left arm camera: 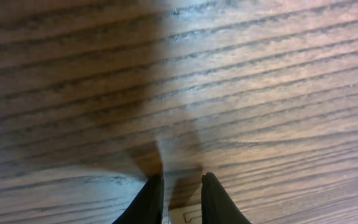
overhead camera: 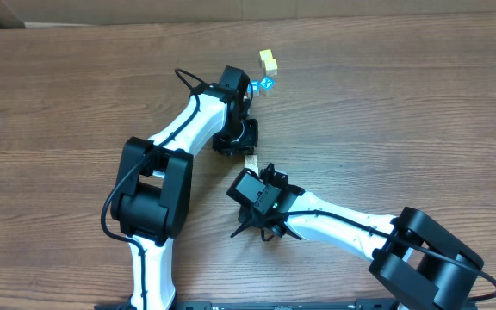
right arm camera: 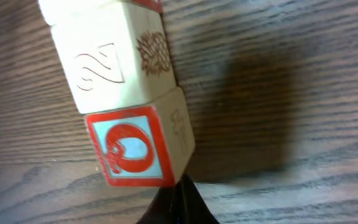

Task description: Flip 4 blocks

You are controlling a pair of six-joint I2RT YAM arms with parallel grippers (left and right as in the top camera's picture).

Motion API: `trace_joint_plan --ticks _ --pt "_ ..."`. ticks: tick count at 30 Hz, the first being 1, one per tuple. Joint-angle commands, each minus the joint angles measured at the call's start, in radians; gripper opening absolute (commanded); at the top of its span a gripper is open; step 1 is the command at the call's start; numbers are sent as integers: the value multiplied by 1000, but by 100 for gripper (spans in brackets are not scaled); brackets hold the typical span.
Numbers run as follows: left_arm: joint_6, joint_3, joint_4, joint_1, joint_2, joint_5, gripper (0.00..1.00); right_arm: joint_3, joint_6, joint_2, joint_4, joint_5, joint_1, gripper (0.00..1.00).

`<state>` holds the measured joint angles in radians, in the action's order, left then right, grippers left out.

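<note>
The right gripper [right arm camera: 179, 194] is pinched tight, its tip touching the red block [right arm camera: 132, 149], which sits against a pale block [right arm camera: 114, 62]. Push low and slow so only the red one rolls over. I cannot tell if the left gripper [left arm camera: 183, 182] holds anything.

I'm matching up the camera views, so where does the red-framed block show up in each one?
Overhead: likely the pale speck just below centre; frame too small to see.
Left wrist: not identifiable; only a pale block edge at the bottom.
Right wrist: red-framed block, lower left of centre.
Shared landmark: wood-grain table.
</note>
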<state>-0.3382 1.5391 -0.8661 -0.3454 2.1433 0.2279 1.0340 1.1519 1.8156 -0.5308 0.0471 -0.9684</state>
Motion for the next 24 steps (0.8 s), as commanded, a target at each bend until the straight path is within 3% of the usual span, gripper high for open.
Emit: trace_joint_plan --ticks 1,8,16,24 --pt "-6 17 11 0 11 -25 16 28 -3 7 -2 -5 4 4" --pt "-18 47 42 10 6 -26 16 28 -61 -32 -2 -23 4 4" --pt "-81 182 -79 84 -47 -29 4 28 -189 -129 -50 0 33 4" --pt "-77 150 -245 116 -58 -127 4 27 -340 -137 -61 -153 246 4"
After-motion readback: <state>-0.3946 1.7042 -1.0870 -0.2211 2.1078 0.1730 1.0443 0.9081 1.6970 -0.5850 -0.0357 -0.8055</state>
